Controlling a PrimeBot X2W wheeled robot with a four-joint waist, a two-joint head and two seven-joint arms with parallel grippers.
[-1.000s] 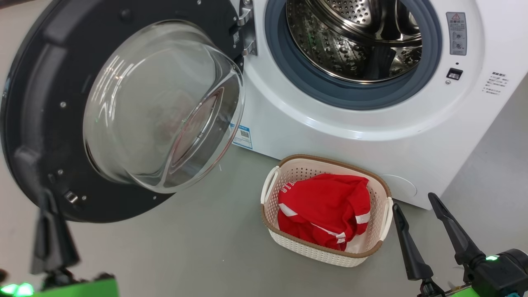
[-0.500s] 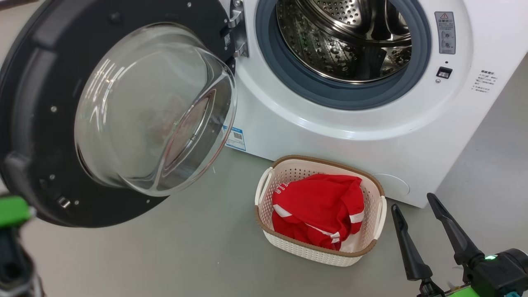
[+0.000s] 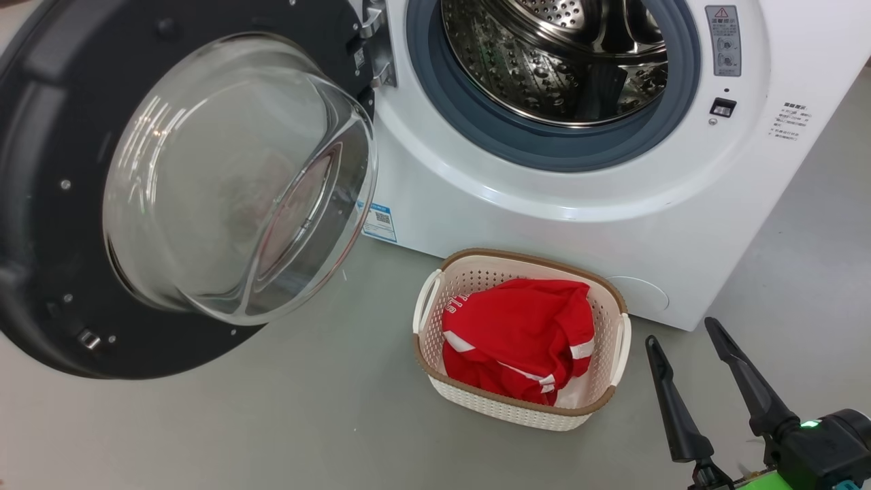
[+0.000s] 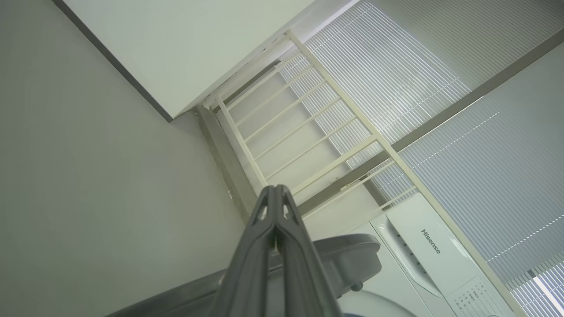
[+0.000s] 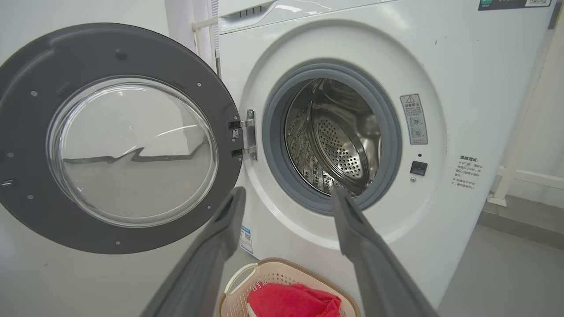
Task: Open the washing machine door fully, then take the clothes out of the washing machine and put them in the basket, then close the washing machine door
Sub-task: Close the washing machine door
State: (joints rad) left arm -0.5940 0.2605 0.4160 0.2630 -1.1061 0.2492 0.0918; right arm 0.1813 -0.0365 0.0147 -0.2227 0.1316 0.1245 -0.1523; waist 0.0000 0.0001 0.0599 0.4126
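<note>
facing the round glossy black door (image 3: 41, 170), open for unloading.
red striped clothes (image 3: 517, 327) fill the cream perforated basket (image 3: 524, 255); right gripper (image 3: 682, 333) spread, left gripper (image 4: 275, 193) pinched together.

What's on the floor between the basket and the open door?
Nothing: the head view shows bare grey floor between the basket and the washing machine door.

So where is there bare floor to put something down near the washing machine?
Bare grey floor lies between the open washing machine door and the basket, and in front of the basket. More lies right of the washing machine, by the right tool. The basket is crowded with red clothes.
</note>
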